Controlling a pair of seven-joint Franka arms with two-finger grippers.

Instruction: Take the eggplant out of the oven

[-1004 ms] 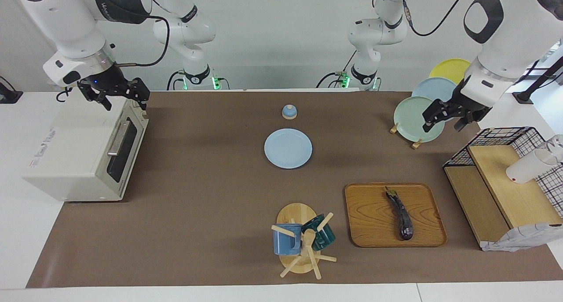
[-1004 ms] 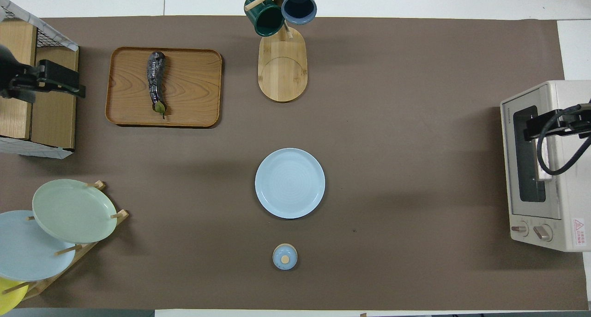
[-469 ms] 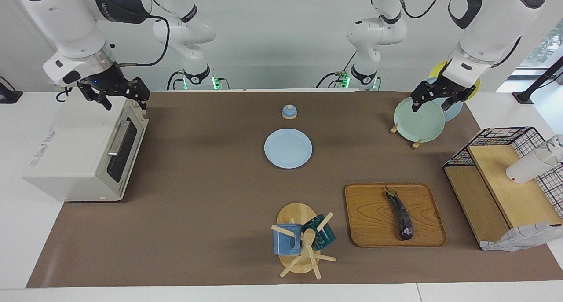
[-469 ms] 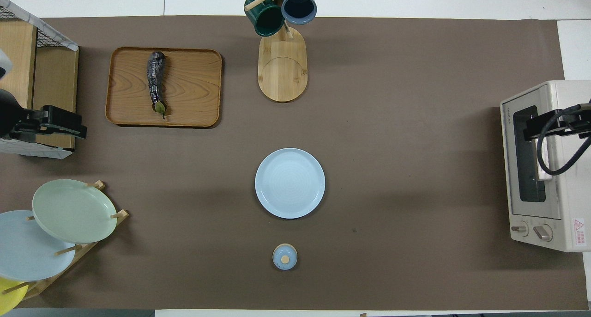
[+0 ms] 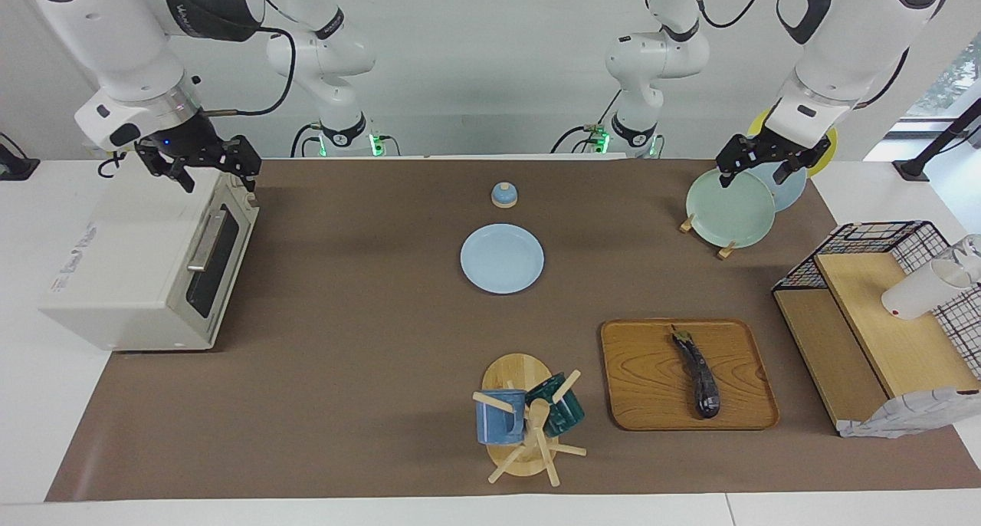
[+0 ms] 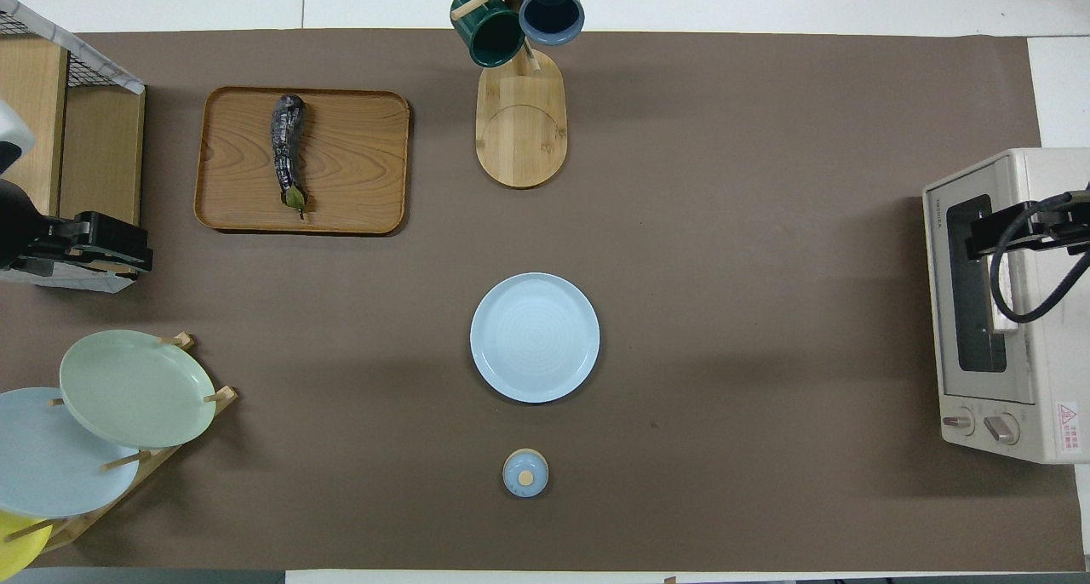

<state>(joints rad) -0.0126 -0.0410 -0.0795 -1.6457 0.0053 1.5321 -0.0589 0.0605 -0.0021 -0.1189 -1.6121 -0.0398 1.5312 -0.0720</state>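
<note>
The eggplant (image 5: 699,376) (image 6: 288,146), slim and dark purple, lies on a wooden tray (image 5: 644,388) (image 6: 349,167) toward the left arm's end of the table, outside the oven. The off-white oven (image 5: 130,265) (image 6: 1022,329) stands at the right arm's end with its glass door shut. My right gripper (image 5: 217,177) (image 6: 979,231) hangs open just above the oven's top edge by the door, holding nothing. My left gripper (image 5: 752,175) (image 6: 128,248) is open and empty, raised over the area between the plate rack and the wire shelf.
A light blue plate (image 5: 502,258) and a small blue lid (image 5: 503,195) lie mid-table. A mug tree (image 5: 525,419) with two mugs stands beside the tray. A plate rack (image 5: 728,204) and a wire-and-wood shelf (image 5: 874,319) occupy the left arm's end.
The left arm has moved level from the wire shelf to over the plate rack area. The right arm and the eggplant have not moved.
</note>
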